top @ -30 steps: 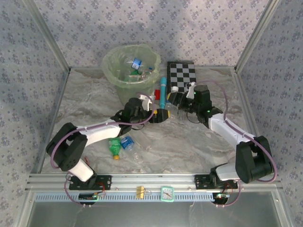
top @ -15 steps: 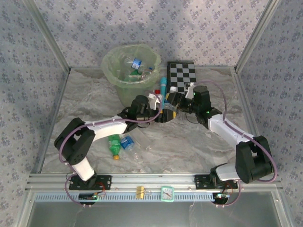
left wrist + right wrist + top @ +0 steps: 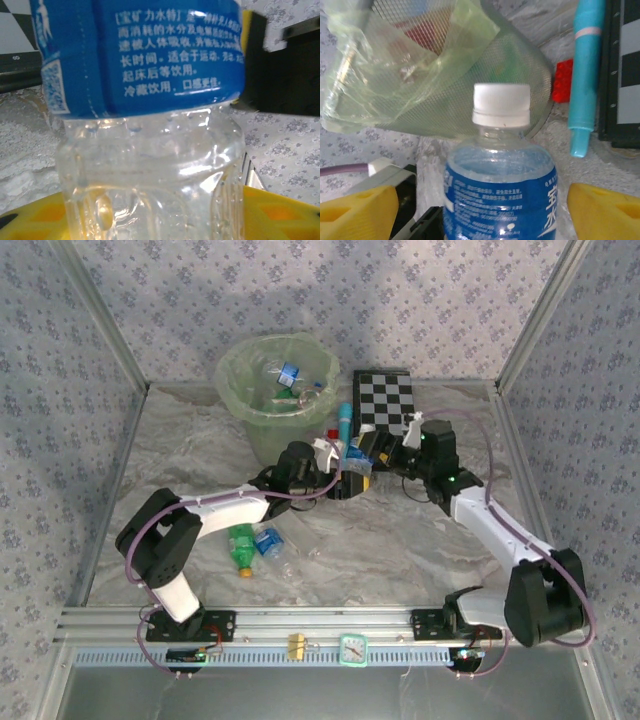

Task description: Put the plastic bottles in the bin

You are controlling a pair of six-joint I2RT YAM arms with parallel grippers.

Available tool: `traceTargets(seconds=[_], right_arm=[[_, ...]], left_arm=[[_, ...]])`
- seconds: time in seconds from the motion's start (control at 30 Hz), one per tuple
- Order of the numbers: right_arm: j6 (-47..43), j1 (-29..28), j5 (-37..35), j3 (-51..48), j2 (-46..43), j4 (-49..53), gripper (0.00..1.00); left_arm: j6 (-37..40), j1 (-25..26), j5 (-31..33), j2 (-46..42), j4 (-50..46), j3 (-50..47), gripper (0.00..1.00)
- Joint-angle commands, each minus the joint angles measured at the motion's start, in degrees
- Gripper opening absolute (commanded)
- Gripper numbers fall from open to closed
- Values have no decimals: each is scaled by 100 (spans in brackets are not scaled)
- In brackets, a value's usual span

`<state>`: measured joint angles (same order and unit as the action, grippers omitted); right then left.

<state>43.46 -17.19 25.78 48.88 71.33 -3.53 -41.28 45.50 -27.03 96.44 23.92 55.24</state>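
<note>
Bottle with blue label (image 3: 358, 464), from above: between left gripper (image 3: 338, 475) and right gripper (image 3: 378, 447), near the bin (image 3: 240, 390); teal tube (image 3: 343, 425), red block (image 3: 331, 432) and checkerboard (image 3: 385, 400) close behind. Left wrist: label close up, yellow finger (image 3: 280, 215) beneath; cannot tell whether pinching. Right wrist: yellow fingers (image 3: 360, 210) spread wide, clear of bottle; bin wall and tube right behind.

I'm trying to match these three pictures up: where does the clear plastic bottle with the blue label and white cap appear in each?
Top external: the clear blue-labelled plastic bottle is mid-table.
Left wrist: it fills the middle, label at the top.
Right wrist: bottom centre, white cap up.
Shared landmark: the black-and-white checkerboard.
</note>
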Motion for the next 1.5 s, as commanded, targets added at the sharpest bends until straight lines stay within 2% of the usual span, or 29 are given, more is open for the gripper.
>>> traceTargets(seconds=[0.0,0.17,0.47,0.67,0.87,1.1,1.33,1.47], right_arm=[[-344,115,-507,227,-298,632,91],[-395,259,-1020,130,-531,915,95],[-409,324,-1057,-115,-508,696,96],[-396,326,-912,-118,-394,648,96],[-444,319,-865,-148,-384,553,96],[-572,323,-876,-145,-417,675,97],[-673,322,-954,-179,-462,814,96],[-677,322,-972,-196,-463,814,97]], left_arm=[[234,-5,91,-261,-235,227,55],[746,-62,284,-607,-920,566,54],[2007,-385,704,-1186,-2432,1815,54],[2671,-852,1119,-1269,-3283,2744,55],[3222,-1385,1636,-1035,-4147,3499,55],[3339,-2228,1909,-402,-5255,4340,56],[3983,-2352,2794,328,-6832,5491,57],[4075,-2352,3112,488,-7078,5616,58]])
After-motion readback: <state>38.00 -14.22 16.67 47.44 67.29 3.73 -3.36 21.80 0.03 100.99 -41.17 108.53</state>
